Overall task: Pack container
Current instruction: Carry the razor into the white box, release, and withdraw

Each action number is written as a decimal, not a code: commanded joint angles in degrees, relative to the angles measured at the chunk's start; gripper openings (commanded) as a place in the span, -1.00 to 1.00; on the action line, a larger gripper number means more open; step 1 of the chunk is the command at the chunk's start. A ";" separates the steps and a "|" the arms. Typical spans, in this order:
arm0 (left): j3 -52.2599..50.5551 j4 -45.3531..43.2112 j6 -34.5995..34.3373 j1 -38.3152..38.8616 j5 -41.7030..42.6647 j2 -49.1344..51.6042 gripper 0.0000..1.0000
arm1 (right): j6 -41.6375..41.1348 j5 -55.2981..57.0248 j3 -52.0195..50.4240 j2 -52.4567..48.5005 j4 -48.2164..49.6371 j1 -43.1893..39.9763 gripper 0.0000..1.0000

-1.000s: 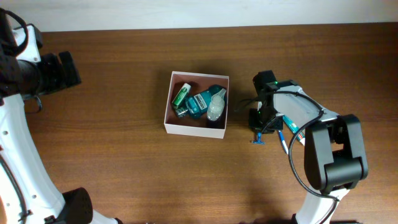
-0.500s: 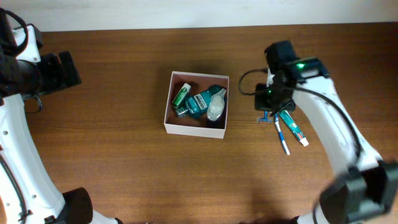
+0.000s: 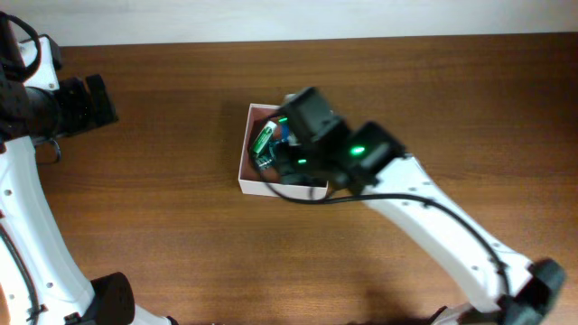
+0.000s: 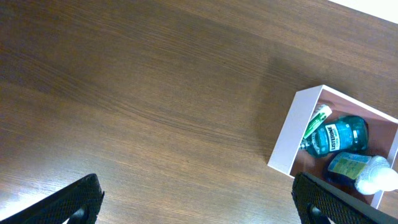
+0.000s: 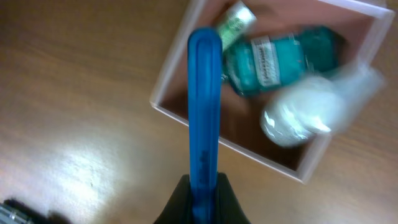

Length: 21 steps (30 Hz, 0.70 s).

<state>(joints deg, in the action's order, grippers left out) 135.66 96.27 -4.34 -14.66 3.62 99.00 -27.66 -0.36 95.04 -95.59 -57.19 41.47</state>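
We see the container sitting flat on the wooden table, about midway between the left and right edges and nearer the far edge than the near one. It is square and lidless, white outside and pinkish-brown inside, with low walls.

Inside it we make out three things lying close together. A green-and-white tube lies along the wall that faces the left edge, and a teal bottle lies just beside it. A clear bottle with a white cap sits toward the corner that faces the near and right edges. In the right wrist view this last bottle is blurred.

The right arm reaches in from the near right corner and hides much of the box from above. The right gripper is clamped on a slender blue item, which sticks out past the fingertips. In that view the item crosses the box wall. Whether its tip touches anything inside, we cannot tell.

The left gripper hangs above bare wood near the far left corner, well apart from the box, with its fingers spread wide and nothing between them.
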 commanded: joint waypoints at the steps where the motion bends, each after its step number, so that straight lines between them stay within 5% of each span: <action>1: 0.57 -0.07 -0.74 -0.26 -0.02 0.02 0.99 | -1.84 8.22 0.33 -5.55 3.89 1.64 -0.93; 8: 0.57 -0.07 -0.74 -0.26 -0.02 0.02 0.99 | -0.87 9.03 0.33 -14.43 11.58 0.09 -0.92; 13: 0.57 -0.07 -0.74 -0.24 -0.02 0.02 0.99 | 3.02 6.45 1.70 -13.77 13.77 -0.83 -0.33; 21: 0.57 -0.07 -0.74 -0.26 -0.02 0.02 0.99 | 4.92 7.15 13.99 -4.72 -4.02 -5.53 -0.10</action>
<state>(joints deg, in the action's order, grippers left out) 135.66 96.27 -4.34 -14.66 3.62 99.00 -23.73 5.98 102.74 -108.01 -56.84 39.53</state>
